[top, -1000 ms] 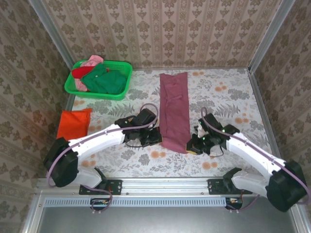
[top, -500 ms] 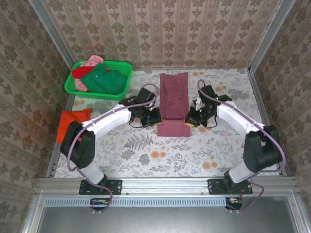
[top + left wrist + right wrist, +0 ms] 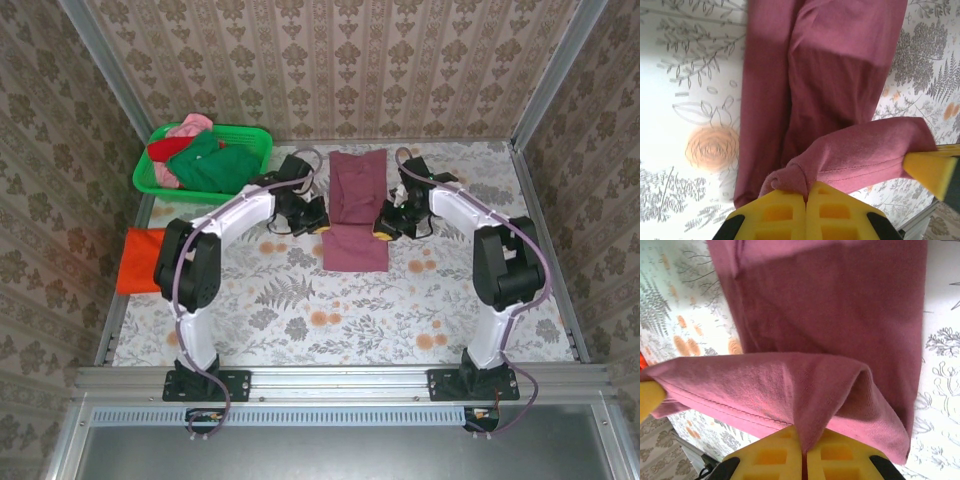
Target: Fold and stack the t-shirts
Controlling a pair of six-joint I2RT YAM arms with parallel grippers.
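Floral table [image 3: 300, 320]: maroon t-shirt [image 3: 357, 190] centre-far, orange-red t-shirt [image 3: 138, 258] left edge, green basket [image 3: 256, 180] far-left corner.

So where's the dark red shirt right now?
In the top view the maroon shirt lies at the far middle of the table, right of the green basket, with the left gripper and right gripper each pinching a corner.

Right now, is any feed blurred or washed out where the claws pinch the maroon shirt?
Top external: even light, sharp. Left wrist: table glares pale at left, yet the left claw pinching the maroon shirt reads clearly. Right wrist: shirt weave crisp at the right claw.
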